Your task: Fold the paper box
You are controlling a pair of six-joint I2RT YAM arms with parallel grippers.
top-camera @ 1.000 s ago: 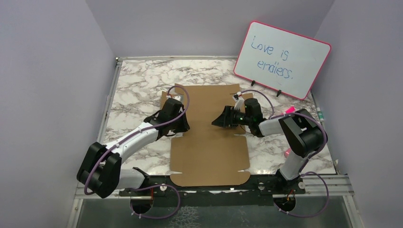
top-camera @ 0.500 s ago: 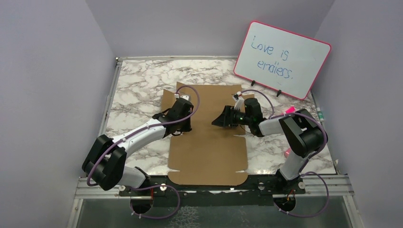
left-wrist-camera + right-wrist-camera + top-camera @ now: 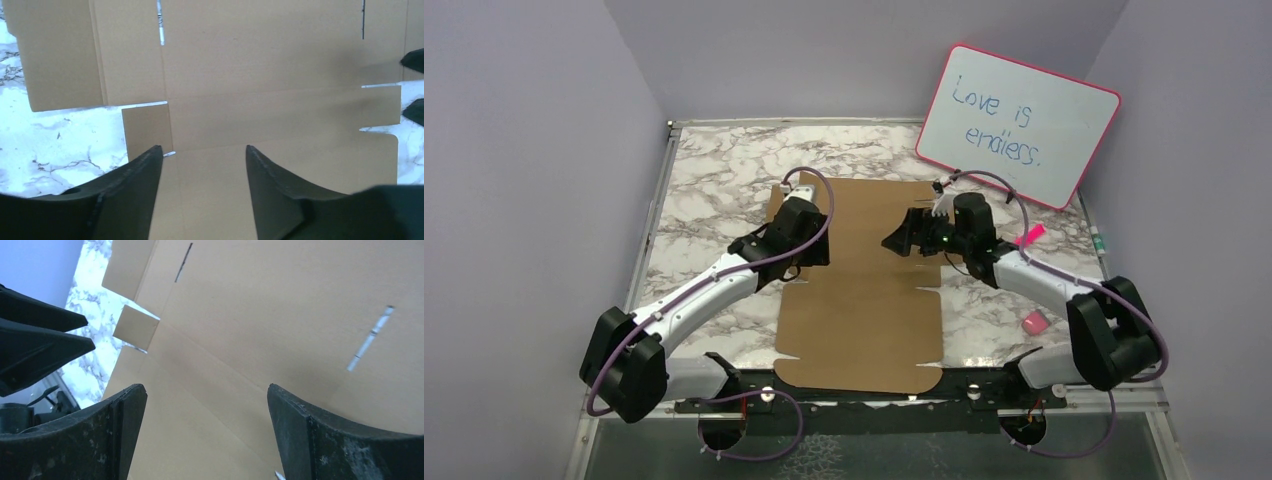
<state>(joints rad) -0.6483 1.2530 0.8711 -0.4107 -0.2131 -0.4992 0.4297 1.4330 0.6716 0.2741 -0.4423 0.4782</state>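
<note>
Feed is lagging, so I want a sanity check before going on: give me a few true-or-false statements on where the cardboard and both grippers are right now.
1. The cardboard sheet lies unfolded on the table. True.
2. The right gripper is clamping a flap. False: it is open above the sheet and holds nothing.
3. The left gripper is open. True.
4. The left gripper is above the sheet's right edge. False: it is by the left edge.
5. The whiteboard stands at the back right of the table. True.
</note>
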